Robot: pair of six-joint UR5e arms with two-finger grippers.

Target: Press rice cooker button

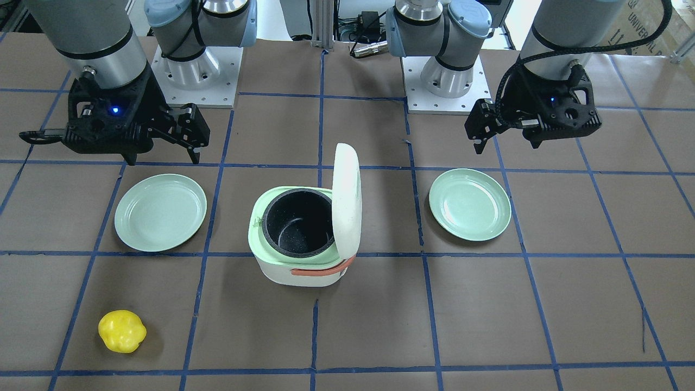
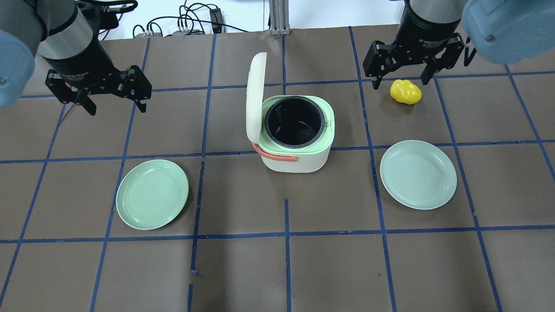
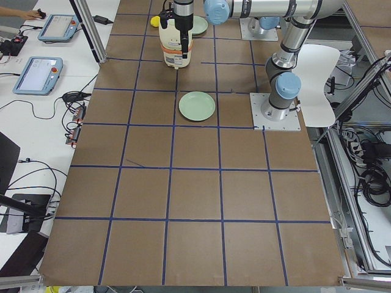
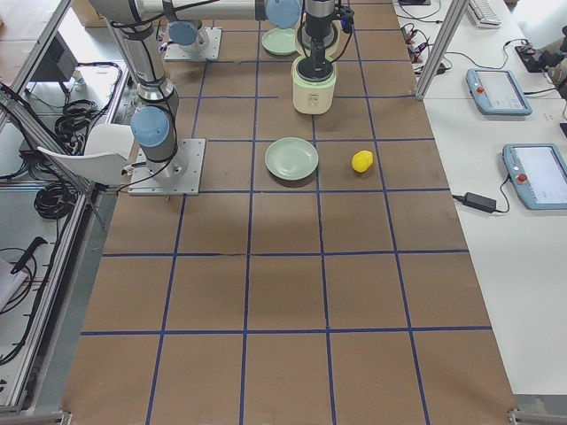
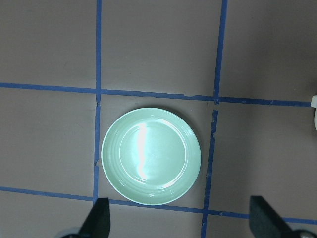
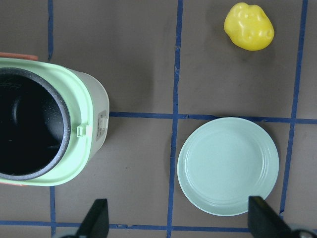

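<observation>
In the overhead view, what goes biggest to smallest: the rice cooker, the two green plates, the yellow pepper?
1. rice cooker, lid open
2. left plate and right plate: they look alike, so tied
3. yellow pepper

The cooker (image 6: 79,148) runs off the left edge of the right wrist view, cut partway across. The left wrist view catches only a white sliver of it at the right edge. Each wrist view trims its tool to two fingertips at the bottom edge: left tool (image 5: 181,216), right tool (image 6: 179,216). From the left side, the left tool covers the cooker's middle, the right plate (image 3: 199,25) is partly hidden behind it, and the yellow thing (image 3: 155,21) is a mere speck. From the right side, the right tool masks the cooker's top and part of the left plate (image 4: 278,42). The button cannot be picked out anywhere.
</observation>
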